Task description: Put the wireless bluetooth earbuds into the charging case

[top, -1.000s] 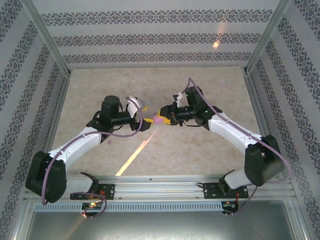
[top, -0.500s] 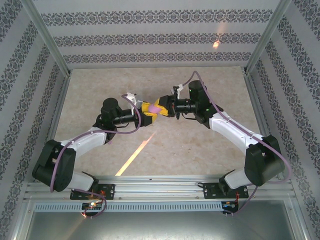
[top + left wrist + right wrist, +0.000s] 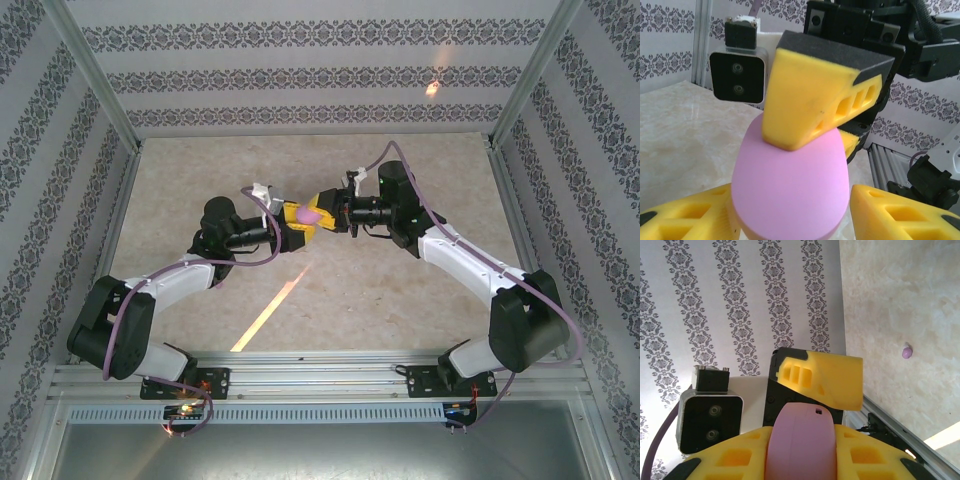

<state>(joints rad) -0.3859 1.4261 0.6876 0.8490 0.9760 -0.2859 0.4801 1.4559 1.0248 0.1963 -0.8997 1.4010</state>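
The charging case [image 3: 790,190] hangs in mid-air above the middle of the bench [image 3: 400,290], held by the right arm. Its lid looks closed, though I cannot find the seam. The left tool [image 3: 790,220] has its yellow fingers part open on either flank of the pink shell, not yet clamped on it. The right tool [image 3: 800,455] is clamped on the same case from the opposite end, one pad lying flat on its upper face. One small lilac earbud [image 3: 907,351] lies on the bench, well apart from the case; I cannot pick out the second.

The likely trouble is the coming double grip on a smooth, rounded shell. If the arms pull unevenly or one tool lets go early, the case could twist or squirt out and drop. Prying the lid with a shallow hold risks the same slip. With both tools occupied, neither is free to pick up the earbud.
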